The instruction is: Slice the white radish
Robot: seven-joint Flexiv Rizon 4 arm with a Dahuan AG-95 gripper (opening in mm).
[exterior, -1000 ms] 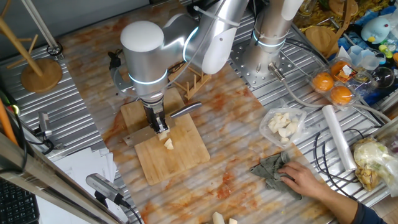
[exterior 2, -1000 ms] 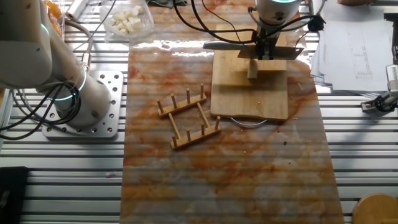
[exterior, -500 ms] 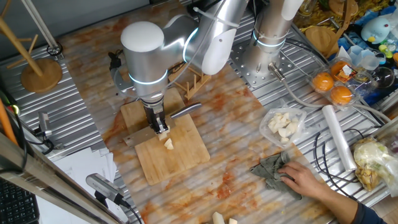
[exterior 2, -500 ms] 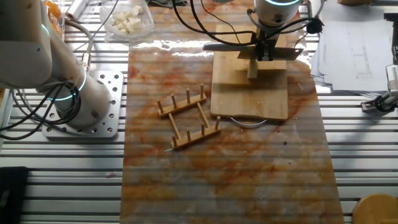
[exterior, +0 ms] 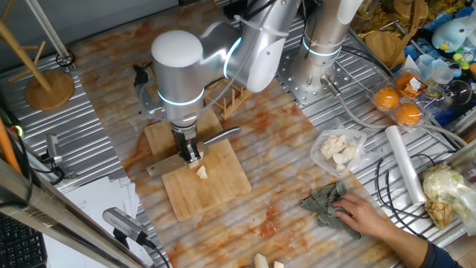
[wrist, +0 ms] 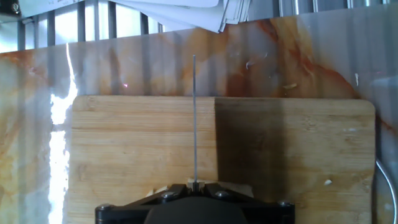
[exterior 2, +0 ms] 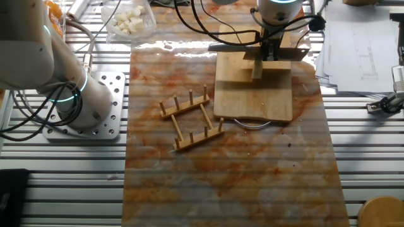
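The arm reaches down over a wooden cutting board (exterior: 204, 182) that lies on the marbled worktop (exterior: 282, 149), and its pincer (exterior: 193, 154) is clenched on a knife (exterior: 216, 137), whose handle sticks out to one side while the blade (wrist: 194, 118) points away across the board. In the hand view the blade shows edge-on as a thin dark line running up the middle of the board from the pincer's body at the bottom edge. The white radish (exterior: 201, 172) lies on the board just beside the pincer's tips, as a couple of small cream chunks close together; in the other fixed view it shows as a pale strip (exterior 2: 257, 69) directly under the pincer. Whether the blade touches the radish cannot be told. A wooden rack (exterior 2: 192, 118) sits on the worktop near the board. Well apart from the board, a clear tub (exterior: 338, 149) holds a heap of whitish pieces, and a person's hand (exterior: 364, 216) rests on a grey cloth (exterior: 323, 205) near the worktop's edge.
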